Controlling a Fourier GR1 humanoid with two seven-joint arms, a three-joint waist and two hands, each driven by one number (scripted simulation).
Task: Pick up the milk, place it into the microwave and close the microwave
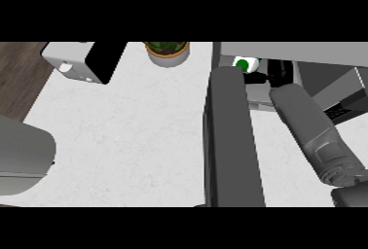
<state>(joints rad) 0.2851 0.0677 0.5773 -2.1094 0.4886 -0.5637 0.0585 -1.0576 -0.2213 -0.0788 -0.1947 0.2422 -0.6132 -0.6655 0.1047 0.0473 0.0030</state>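
The milk [244, 63], a small white carton with a green mark, stands just inside the microwave [287, 51] at the top right. My right hand [281, 73] reaches into the opening beside it, with dark fingers [256, 78] curled against the carton's lower right side. The microwave's roof hides much of the hand. The right forearm [316, 133] runs up from the lower right. The microwave door [230, 141] hangs open, a long dark grey panel stretching toward me left of that forearm. My left hand is out of sight.
A white and black appliance [82, 61] sits at the counter's back left, with a potted plant [167, 51] to its right. A bulky grey shape [22, 155] enters from the left edge. The white counter [129, 136] spreads between it and the door.
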